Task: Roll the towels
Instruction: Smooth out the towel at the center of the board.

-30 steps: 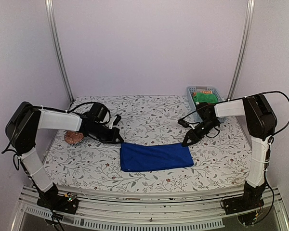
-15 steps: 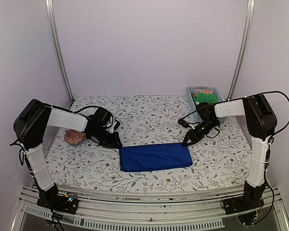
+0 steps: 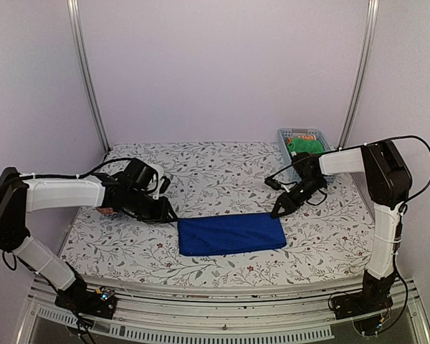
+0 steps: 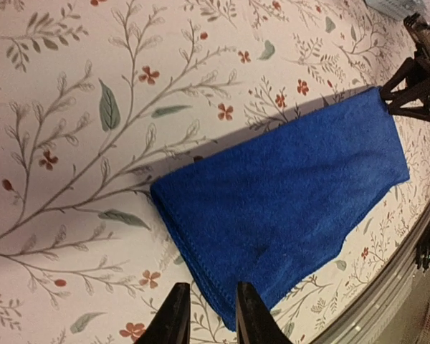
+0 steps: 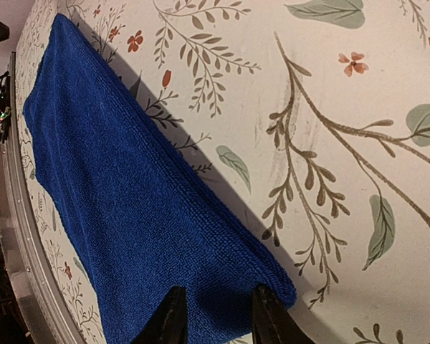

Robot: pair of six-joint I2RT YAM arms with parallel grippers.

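The royal blue towel (image 3: 231, 233) lies flat as a folded rectangle near the table's front middle. It also shows in the left wrist view (image 4: 287, 193) and the right wrist view (image 5: 129, 215). My left gripper (image 3: 169, 213) hovers at its far left corner, jaws slightly apart and empty (image 4: 211, 315), over the towel's left edge. My right gripper (image 3: 276, 213) sits at the far right corner, jaws apart (image 5: 216, 315), straddling that corner, which lies flat. The brick-red towel (image 3: 106, 211) is a small roll at the left, mostly hidden behind my left arm.
A pale blue basket (image 3: 284, 136) at the back right holds a green cloth (image 3: 303, 145) and an orange patterned one. The floral table cover (image 3: 222, 172) ends at a metal rail along the front edge. Walls stand close on both sides.
My left arm has swung and risen, bringing its gripper a little closer to the blue towel's far left corner and covering most of the red roll. The right arm has not moved, but the towel's far left corner has shifted slightly toward the front and left.
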